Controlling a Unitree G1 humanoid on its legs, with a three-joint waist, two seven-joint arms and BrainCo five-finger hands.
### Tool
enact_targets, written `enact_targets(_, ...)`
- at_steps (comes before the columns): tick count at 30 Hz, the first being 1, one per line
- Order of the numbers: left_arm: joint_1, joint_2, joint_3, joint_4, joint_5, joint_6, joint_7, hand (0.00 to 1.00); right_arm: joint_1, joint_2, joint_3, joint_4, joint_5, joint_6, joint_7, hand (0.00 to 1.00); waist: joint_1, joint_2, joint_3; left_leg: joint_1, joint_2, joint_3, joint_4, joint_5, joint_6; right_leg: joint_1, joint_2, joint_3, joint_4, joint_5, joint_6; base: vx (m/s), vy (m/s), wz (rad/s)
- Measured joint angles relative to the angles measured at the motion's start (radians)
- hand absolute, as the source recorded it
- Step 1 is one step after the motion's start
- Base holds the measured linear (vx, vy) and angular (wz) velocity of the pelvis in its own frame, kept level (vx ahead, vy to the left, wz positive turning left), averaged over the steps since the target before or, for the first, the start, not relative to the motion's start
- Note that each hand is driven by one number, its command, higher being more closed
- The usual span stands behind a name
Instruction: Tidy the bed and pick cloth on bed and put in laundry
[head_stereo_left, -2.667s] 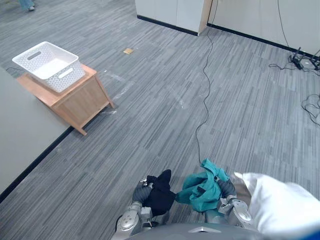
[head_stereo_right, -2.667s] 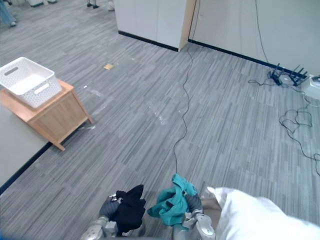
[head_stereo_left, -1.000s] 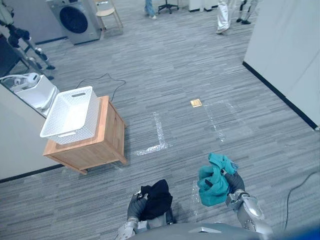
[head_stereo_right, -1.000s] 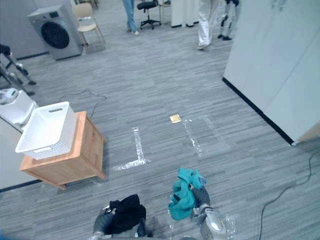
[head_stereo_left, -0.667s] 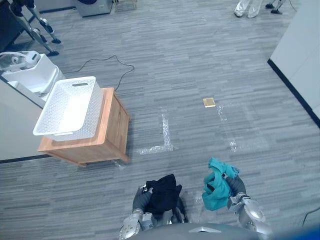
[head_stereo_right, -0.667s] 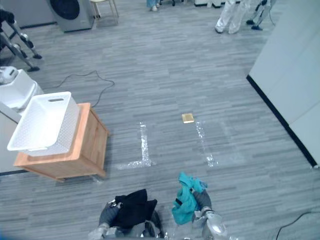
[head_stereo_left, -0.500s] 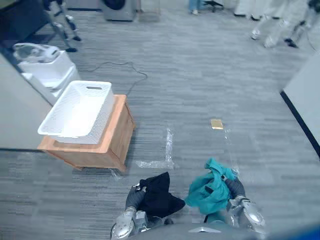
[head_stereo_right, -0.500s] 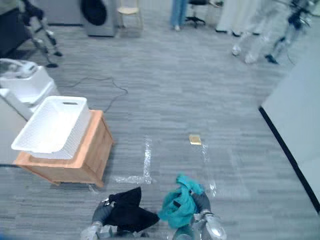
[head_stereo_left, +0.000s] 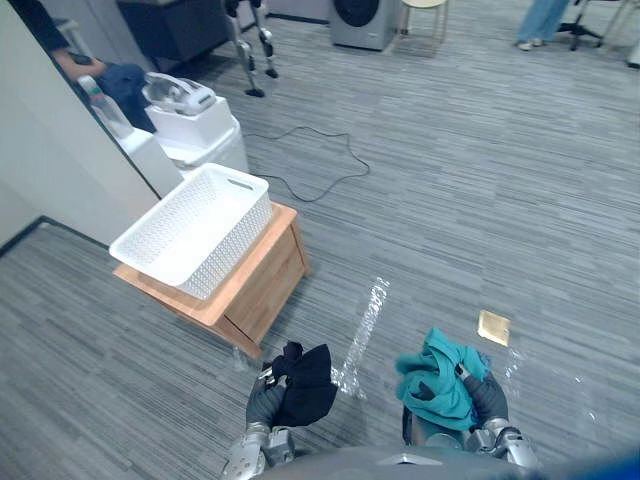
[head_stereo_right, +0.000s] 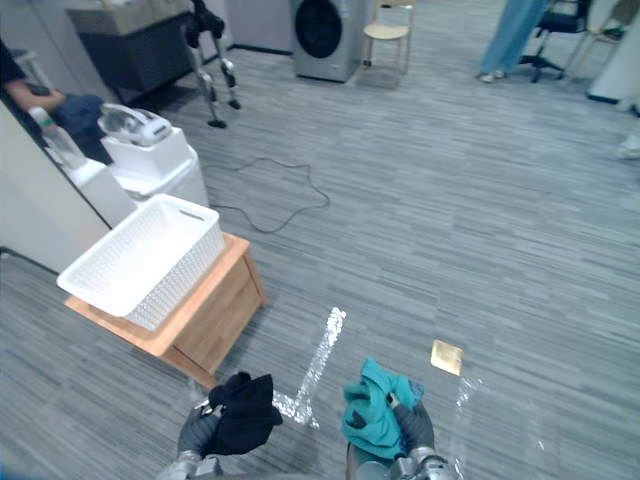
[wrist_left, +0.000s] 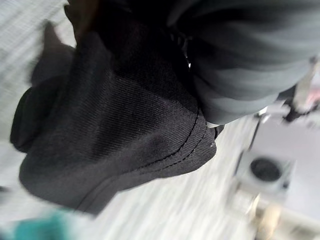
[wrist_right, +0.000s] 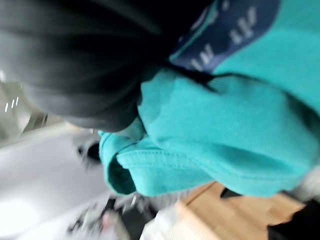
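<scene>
Our head has turned since a moment ago, so the floor has shifted under us and the small tan square (head_stereo_left: 493, 327) now shows near our right hand (head_stereo_left: 488, 398). Both cloths stay in our grasp. Our left hand (head_stereo_left: 264, 405) is curled round the bunched black cloth (head_stereo_left: 306, 382), held well above the carpet. Our right hand's fingers are closed on the crumpled teal cloth (head_stereo_left: 435, 380). The white basket (head_stereo_left: 243, 222) sits on the wooden cabinet (head_stereo_left: 265, 290), ahead to our left, apart from both cloths. A dark blue patch (wrist_right: 235, 22) on the teal cloth carries pale lettering, too blurred to read.
</scene>
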Motion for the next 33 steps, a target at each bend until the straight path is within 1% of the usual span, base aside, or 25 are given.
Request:
enact_targets(2,0.01,0.005,0.003,-0.027,-0.001,-0.01,-0.004,1.0,-0.004,-0.014,0.017,-0.014,-0.011,-0.006,0.0,1.0,0.003,0.002,0.002,-0.127,0.066,0.07,0.223,0.023,-0.005,0.115,0.002,-0.074,-0.058,-0.031,-0.017,0.42,-0.227,0.95)
enact_targets(3,0.017,0.009,0.004,-0.037,-0.011,-0.01,-0.013,1.0,-0.006,-0.019,0.016,-0.015,-0.016,-0.011,0.0,1.0,0.007,-0.001,0.0,-0.177,0.076,0.108,0.268,0.009,-0.005,0.169,0.002,-0.104,-0.094,-0.042,-0.015,0.51,-0.247,1.01)
enact_targets(5,0.023,0.015,0.011,-0.058,-0.032,-0.009,-0.041,1.0,-0.019,-0.024,0.011,-0.017,-0.021,-0.024,0.0,1.0,0.029,-0.004,-0.001,-0.238,0.07,0.218,0.226,-0.04,-0.018,0.245,0.002,-0.154,-0.171,-0.043,-0.016,0.42,-0.136,0.67)
enact_targets(7,0.035,0.016,0.024,-0.087,-0.038,0.007,-0.069,1.0,-0.032,-0.027,0.002,-0.02,-0.02,-0.027,0.0,1.0,0.044,-0.006,-0.002,-0.258,0.04,0.354,0.055,-0.088,-0.031,0.3,0.002,-0.199,-0.24,-0.034,-0.011,0.36,-0.042,0.61)
enact_targets(9,0.043,0.01,0.027,-0.153,-0.038,0.033,-0.1,1.0,-0.043,-0.028,-0.004,-0.042,-0.021,-0.026,-0.001,1.0,0.048,-0.007,-0.004,-0.25,-0.062,0.517,-0.256,-0.094,-0.025,0.359,-0.001,-0.262,-0.295,-0.031,-0.006,0.44,0.024,0.91)
enact_targets(10,0.044,0.009,0.027,-0.166,-0.038,0.039,-0.11,1.0,-0.047,-0.028,-0.004,-0.049,-0.021,-0.026,-0.001,1.0,0.05,-0.007,-0.004,-0.248,-0.102,0.536,-0.359,-0.076,-0.011,0.368,-0.005,-0.269,-0.297,-0.032,-0.004,0.43,0.101,0.86)
enact_targets(11,0.046,0.009,0.022,-0.193,-0.037,0.047,-0.118,1.0,-0.052,-0.028,-0.001,-0.056,-0.025,-0.026,-0.004,1.0,0.062,-0.005,-0.005,-0.23,-0.174,0.554,-0.563,0.011,0.024,0.388,-0.008,-0.269,-0.296,-0.04,0.01,0.49,0.18,0.56)
enact_targets(12,0.053,0.015,0.026,-0.207,-0.036,0.052,-0.118,1.0,-0.061,-0.025,0.018,-0.046,-0.035,-0.019,-0.015,1.0,0.082,-0.027,-0.019,-0.183,-0.221,0.577,-0.637,0.077,0.196,0.413,-0.024,-0.246,-0.296,-0.046,0.03,0.5,0.194,0.47)
enact_targets(13,0.053,0.015,0.029,-0.211,-0.035,0.054,-0.117,1.0,-0.071,-0.021,0.027,-0.045,-0.038,-0.017,-0.022,1.0,0.085,-0.041,-0.029,-0.174,-0.234,0.579,-0.635,0.075,0.207,0.422,-0.03,-0.242,-0.295,-0.043,0.038,0.53,0.182,0.46)
enact_targets(14,0.046,0.011,0.042,-0.214,-0.034,0.054,-0.116,1.0,-0.099,-0.02,0.053,-0.046,-0.038,-0.018,-0.03,1.0,0.083,-0.061,-0.037,-0.191,-0.218,0.592,-0.561,0.036,0.238,0.434,-0.033,-0.22,-0.288,-0.02,0.049,0.48,0.125,0.44)
enact_targets(15,0.037,0.014,0.049,-0.214,-0.029,0.055,-0.115,1.0,-0.129,-0.009,0.071,-0.043,-0.039,-0.016,-0.042,1.0,0.093,-0.069,-0.033,-0.2,-0.174,0.609,-0.456,-0.019,0.241,0.451,-0.024,-0.183,-0.255,0.012,0.051,0.47,0.099,0.33)
enact_targets(16,0.033,0.017,0.054,-0.214,-0.024,0.057,-0.114,1.0,-0.146,-0.001,0.077,-0.043,-0.039,-0.016,-0.045,1.0,0.098,-0.078,-0.036,-0.199,-0.167,0.622,-0.42,-0.041,0.236,0.45,-0.027,-0.168,-0.213,0.019,0.058,0.41,0.15,0.18)
enact_targets(17,0.04,0.018,0.061,-0.214,-0.015,0.061,-0.113,1.0,-0.158,0.006,0.088,-0.045,-0.038,-0.017,-0.046,1.0,0.1,-0.092,-0.066,-0.149,-0.192,0.614,-0.461,-0.084,0.213,0.4,-0.048,-0.156,-0.054,0.018,0.063,0.4,0.194,0.49)
enact_targets(18,0.033,0.033,0.062,-0.214,-0.014,0.061,-0.112,1.0,-0.163,0.018,0.092,-0.042,-0.038,-0.017,-0.052,1.0,0.081,-0.115,-0.086,-0.102,-0.242,0.56,-0.533,-0.121,0.184,0.298,-0.104,-0.139,0.207,0.055,0.101,0.4,0.212,0.72)
enact_targets(19,0.021,0.047,0.063,-0.214,-0.012,0.064,-0.112,1.0,-0.17,0.028,0.095,-0.041,-0.039,-0.017,-0.064,1.0,0.07,-0.13,-0.084,-0.085,-0.269,0.539,-0.545,-0.123,0.185,0.244,-0.136,-0.109,0.339,0.087,0.123,0.35,0.123,0.99)
enact_targets(20,0.001,0.06,0.065,-0.215,-0.002,0.071,-0.113,1.0,-0.184,0.035,0.099,-0.041,-0.04,-0.017,-0.081,1.0,0.055,-0.152,-0.08,-0.063,-0.298,0.503,-0.553,-0.13,0.189,0.162,-0.165,-0.065,0.52,0.088,0.117,0.39,0.031,1.12)
enact_targets(21,-0.014,0.065,0.067,-0.214,0.02,0.083,-0.114,1.0,-0.181,0.035,0.104,-0.041,-0.05,-0.016,-0.099,1.0,0.042,-0.147,-0.076,-0.023,-0.306,0.456,-0.565,-0.135,0.188,0.079,-0.162,-0.021,0.654,0.049,0.095,0.39,0.003,1.25)
enact_targets(22,-0.017,0.068,0.065,-0.215,0.024,0.086,-0.115,1.0,-0.174,0.035,0.104,-0.041,-0.064,-0.016,-0.114,1.0,0.032,-0.131,-0.07,0.016,-0.306,0.414,-0.59,-0.134,0.187,0.036,-0.154,-0.016,0.68,0.023,0.079,0.46,0.001,1.25)
enact_targets(25,-0.039,0.087,0.053,-0.233,0.023,0.099,-0.131,1.0,-0.153,0.035,0.104,-0.073,-0.089,-0.022,-0.159,1.0,0.022,-0.094,-0.053,0.125,-0.297,0.276,-0.67,-0.123,0.16,-0.09,-0.111,0.028,0.532,-0.05,0.043,0.36,-0.026,1.32)
enact_targets(27,-0.048,0.107,0.047,-0.242,0.024,0.105,-0.163,1.0,-0.141,0.033,0.102,-0.15,-0.1,-0.028,-0.206,1.0,-0.003,-0.087,-0.053,0.147,-0.273,0.165,-0.673,-0.136,0.133,-0.118,-0.054,0.099,0.273,-0.047,0.045,0.37,-0.139,1.7)
enact_targets(28,-0.043,0.124,0.045,-0.251,0.028,0.106,-0.184,1.0,-0.124,0.034,0.097,-0.22,-0.101,-0.037,-0.244,1.0,-0.008,-0.099,-0.058,0.156,-0.264,0.126,-0.665,-0.149,0.109,-0.111,-0.033,0.157,0.126,-0.021,0.057,0.37,-0.166,1.54)
enact_targets(29,-0.037,0.131,0.045,-0.259,0.034,0.106,-0.194,1.0,-0.114,0.034,0.092,-0.254,-0.101,-0.047,-0.257,1.0,-0.009,-0.114,-0.059,0.167,-0.265,0.118,-0.658,-0.158,0.093,-0.101,-0.029,0.177,0.06,0.024,0.052,0.41,-0.2,1.17)
enact_targets(30,-0.013,0.139,0.046,-0.278,0.044,0.113,-0.204,1.0,-0.106,0.03,0.083,-0.311,-0.1,-0.065,-0.279,1.0,-0.002,-0.146,-0.073,0.186,-0.264,0.121,-0.649,-0.179,0.057,-0.076,-0.032,0.191,-0.005,0.073,0.066,0.43,-0.198,0.52)
enact_targets(31,0.008,0.108,0.045,-0.279,0.044,0.128,-0.2,1.0,-0.118,0.015,0.055,-0.346,-0.097,-0.071,-0.282,1.0,0.01,-0.111,-0.077,0.197,-0.219,0.155,-0.643,-0.179,0.027,-0.04,-0.006,0.17,-0.043,0.073,0.056,0.42,-0.178,0.31)
enact_targets(33,0.031,0.072,0.031,-0.294,0.043,0.133,-0.204,1.0,-0.146,-0.003,0.001,-0.431,-0.081,-0.089,-0.276,1.0,0.008,-0.086,-0.086,0.21,-0.19,0.222,-0.675,-0.143,-0.024,-0.006,0.011,0.15,-0.112,0.079,0.046,0.35,-0.106,0.09)
